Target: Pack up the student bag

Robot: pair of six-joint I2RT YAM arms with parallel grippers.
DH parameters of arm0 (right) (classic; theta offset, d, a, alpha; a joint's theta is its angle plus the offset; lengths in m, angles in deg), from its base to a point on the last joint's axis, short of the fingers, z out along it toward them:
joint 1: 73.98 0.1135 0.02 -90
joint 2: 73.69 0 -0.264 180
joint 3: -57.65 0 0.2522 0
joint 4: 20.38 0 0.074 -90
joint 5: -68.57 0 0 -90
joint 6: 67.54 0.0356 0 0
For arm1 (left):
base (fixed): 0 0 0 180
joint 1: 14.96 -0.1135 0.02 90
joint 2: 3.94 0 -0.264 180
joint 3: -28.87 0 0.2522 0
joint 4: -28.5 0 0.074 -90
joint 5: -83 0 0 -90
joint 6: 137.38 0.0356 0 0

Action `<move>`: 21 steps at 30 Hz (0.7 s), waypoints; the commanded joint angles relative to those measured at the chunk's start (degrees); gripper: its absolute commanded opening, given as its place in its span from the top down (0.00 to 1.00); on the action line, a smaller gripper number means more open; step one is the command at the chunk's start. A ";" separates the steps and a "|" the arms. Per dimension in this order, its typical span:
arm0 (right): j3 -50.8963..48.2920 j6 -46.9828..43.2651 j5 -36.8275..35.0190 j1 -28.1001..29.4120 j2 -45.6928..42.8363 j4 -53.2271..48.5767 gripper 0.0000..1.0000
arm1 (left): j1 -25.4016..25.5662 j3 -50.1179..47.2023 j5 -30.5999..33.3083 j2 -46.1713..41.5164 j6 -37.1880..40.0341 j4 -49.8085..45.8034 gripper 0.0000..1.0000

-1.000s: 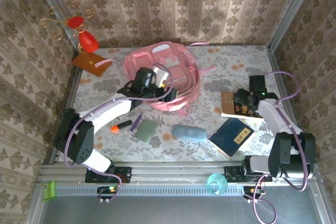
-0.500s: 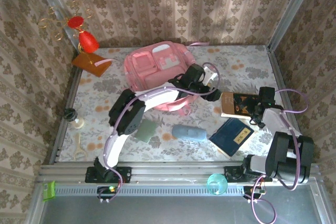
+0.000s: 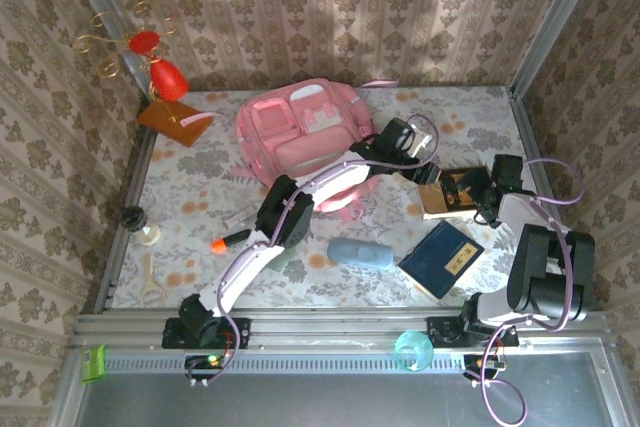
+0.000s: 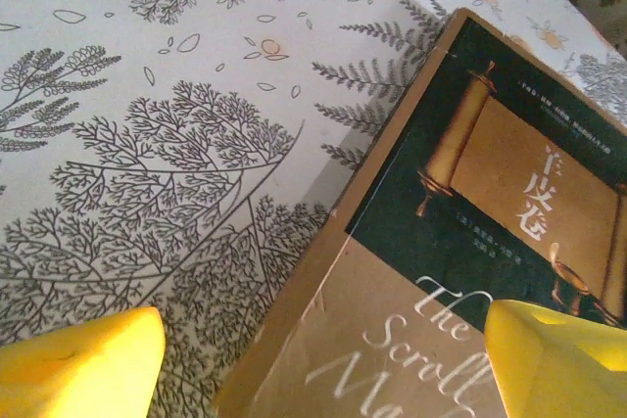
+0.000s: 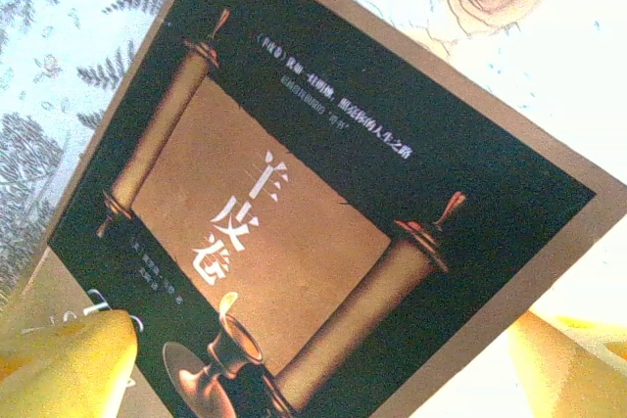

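Note:
The student bag (image 3: pixel 300 132) is a large pink backpack lying at the back middle of the table, front pockets up. Right of it lies a brown-edged book with a dark scroll cover (image 3: pixel 452 193) (image 4: pixel 509 193) (image 5: pixel 294 203). My left gripper (image 3: pixel 422 169) (image 4: pixel 323 369) hovers open over the book's left edge, one yellow fingertip (image 4: pixel 83 364) above the tablecloth and the other above the cover. My right gripper (image 3: pixel 482 189) (image 5: pixel 323 379) hangs open over the book's other end, its yellow fingertips (image 5: pixel 64 364) straddling a corner. Neither holds anything.
A dark blue book (image 3: pixel 441 259), a grey-blue pouch (image 3: pixel 360 252) and an orange marker (image 3: pixel 230 239) lie near the front. A brown notebook (image 3: pixel 172 119) and a red ornament (image 3: pixel 160 72) stand at back left. A teal cup (image 3: pixel 411 349) sits on the front rail.
My left arm has swung from over the bag across to the scroll book on the right. My right gripper shifted slightly along the same book.

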 commanded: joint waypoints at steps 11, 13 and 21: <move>5.10 3.73 9.80 0.80 9.23 7.28 0.15 | 0.65 -4.15 -7.87 -2.27 -1.66 -8.64 0.43; 7.72 3.29 12.65 2.15 12.32 6.87 0.18 | 0.83 -11.75 -7.36 -6.87 -2.57 -5.20 0.44; 16.78 -2.90 15.01 6.90 18.05 0.01 0.15 | 0.04 -36.36 -0.83 -22.36 -5.44 3.83 0.44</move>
